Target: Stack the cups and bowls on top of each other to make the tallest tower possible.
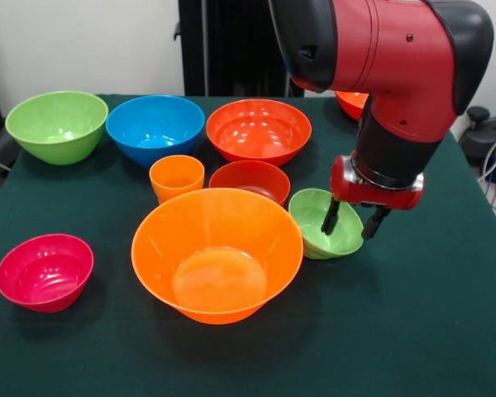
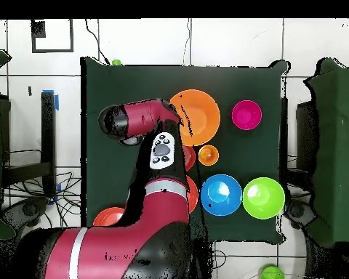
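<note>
The largest orange bowl [image 1: 217, 252] stands upright at the table's middle, also in the overhead view [image 2: 195, 115]. The small green bowl [image 1: 314, 217] sits tilted against its right side. My gripper [image 1: 347, 234] is open and low over this bowl, one finger inside it and the other outside its right rim. The orange cup [image 1: 177, 176] and the small red-orange bowl [image 1: 250, 180] stand just behind the orange bowl. Nothing is stacked. The arm hides the gripper in the overhead view.
A large green bowl [image 1: 57, 126], a blue bowl [image 1: 155, 128] and a red-orange bowl [image 1: 259, 131] line the far side. A pink bowl [image 1: 45, 271] sits front left. Another orange-red bowl [image 1: 353, 102] shows behind the arm. A small green thing [image 2: 116, 62] sits at the table's edge.
</note>
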Tool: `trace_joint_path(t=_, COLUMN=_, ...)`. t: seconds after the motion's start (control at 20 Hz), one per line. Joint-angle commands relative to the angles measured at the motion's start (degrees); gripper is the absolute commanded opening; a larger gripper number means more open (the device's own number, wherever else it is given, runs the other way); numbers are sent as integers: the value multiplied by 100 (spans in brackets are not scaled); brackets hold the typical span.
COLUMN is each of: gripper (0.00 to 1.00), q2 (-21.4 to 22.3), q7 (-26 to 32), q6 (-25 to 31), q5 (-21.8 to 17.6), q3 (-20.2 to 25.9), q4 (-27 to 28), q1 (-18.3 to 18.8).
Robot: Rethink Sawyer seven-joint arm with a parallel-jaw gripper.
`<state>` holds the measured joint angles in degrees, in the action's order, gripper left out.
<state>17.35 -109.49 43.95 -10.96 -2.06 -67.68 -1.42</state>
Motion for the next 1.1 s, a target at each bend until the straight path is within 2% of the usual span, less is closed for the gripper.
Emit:
trace_joint_path(t=0.05, gripper=100, q2=-230, q7=-146, q6=-384, q5=4, q3=609, q4=-211, q1=78)
trace_joint_path(t=0.3, gripper=100, q2=-179, q7=-147, q6=-190, q5=46, q3=579, q4=-131, q1=45)
trace_joint_path(t=1.1, gripper=100, q2=-181, q7=-143, q6=-188, q5=182, q3=725, q4=-135, q1=120)
